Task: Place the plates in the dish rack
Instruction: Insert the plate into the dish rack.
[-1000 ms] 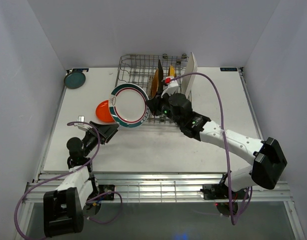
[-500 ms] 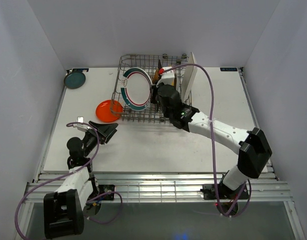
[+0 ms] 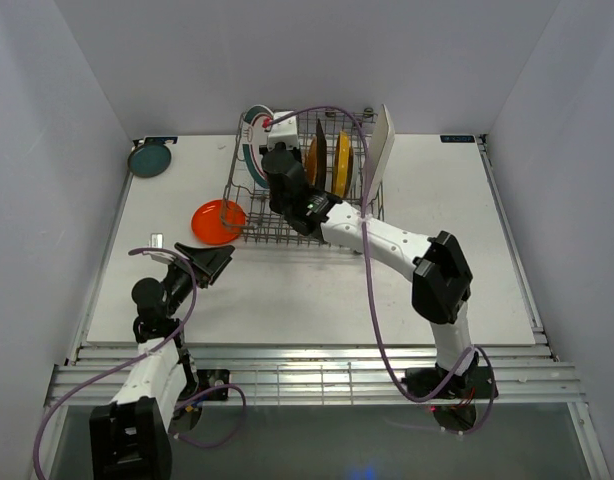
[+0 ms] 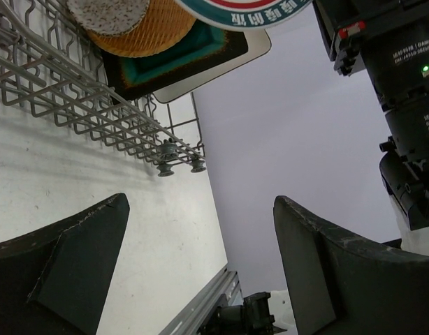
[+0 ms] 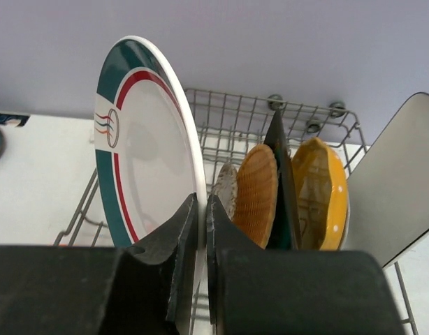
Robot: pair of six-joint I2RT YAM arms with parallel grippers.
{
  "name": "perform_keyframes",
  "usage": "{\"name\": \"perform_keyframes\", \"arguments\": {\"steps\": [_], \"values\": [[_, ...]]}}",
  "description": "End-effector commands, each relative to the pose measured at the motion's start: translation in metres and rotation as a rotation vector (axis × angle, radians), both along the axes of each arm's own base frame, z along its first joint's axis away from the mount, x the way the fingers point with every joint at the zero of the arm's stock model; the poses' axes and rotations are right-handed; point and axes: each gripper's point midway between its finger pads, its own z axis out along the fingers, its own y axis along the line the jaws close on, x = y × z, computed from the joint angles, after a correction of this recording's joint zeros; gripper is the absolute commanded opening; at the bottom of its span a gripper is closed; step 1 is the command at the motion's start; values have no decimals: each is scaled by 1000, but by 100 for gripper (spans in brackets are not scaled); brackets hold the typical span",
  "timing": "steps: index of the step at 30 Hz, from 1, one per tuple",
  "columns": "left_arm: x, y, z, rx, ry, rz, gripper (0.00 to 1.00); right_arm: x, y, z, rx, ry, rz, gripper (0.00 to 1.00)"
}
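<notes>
The right end effector (image 5: 202,209) pinches the near rim of the white-with-teal-rim plate (image 5: 144,160), its two dark fingers (image 5: 176,237) pressed together on the edge. The plate stands upright on edge ahead of the fingers, over the left part of the dish rack (image 5: 235,115). Its lower rim is hidden behind the fingers, so whether it sits between tines cannot be told.

Just to the right of the end effector there is only a narrow gap before the speckled grey plate (image 5: 225,188). Beyond that stand the wood-tone plate (image 5: 256,195), the dark square plate (image 5: 279,188) and the yellow plate (image 5: 319,195), packed close on edge. The white rectangle (image 5: 389,195) leans at the rack's far right end. To the left of the held plate the rack shows bare wire up to its raised side wall.

From above, the orange plate (image 3: 217,220) lies flat on the surface (image 3: 317,300), just outside the rack's left wall and nearer the bases than the right end effector (image 3: 272,150). The teal plate (image 3: 149,158) lies well off to the left, at the surface's far corner.

The left end effector (image 3: 212,262) hangs low over the surface, jaws spread wide and holding nothing. It is near the orange plate and short of the rack's near edge (image 4: 68,98).
</notes>
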Motion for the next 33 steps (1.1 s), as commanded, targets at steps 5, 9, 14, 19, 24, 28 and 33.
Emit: {"name": "perform_keyframes", "arguments": {"steps": [5,9,14,19,24,28,33], "values": [[-10,0,-34,3,71,14,95,18,-8,37,-56,-133,-239,8],[-11,0,-38,6,74,19,95,23,-9,38,-85,-165,-290,8],[-12,0,-42,7,83,20,95,27,-12,33,-117,-203,-352,8],[-14,0,-44,10,83,21,95,31,-14,26,-185,-212,-397,8],[-14,0,-46,9,90,20,95,38,-14,13,-200,-204,-405,8],[-16,-1,-48,9,93,16,95,43,-15,3,-203,-195,-416,8],[-20,-1,-54,0,106,16,95,48,-18,-4,-184,-193,-427,8]]}}
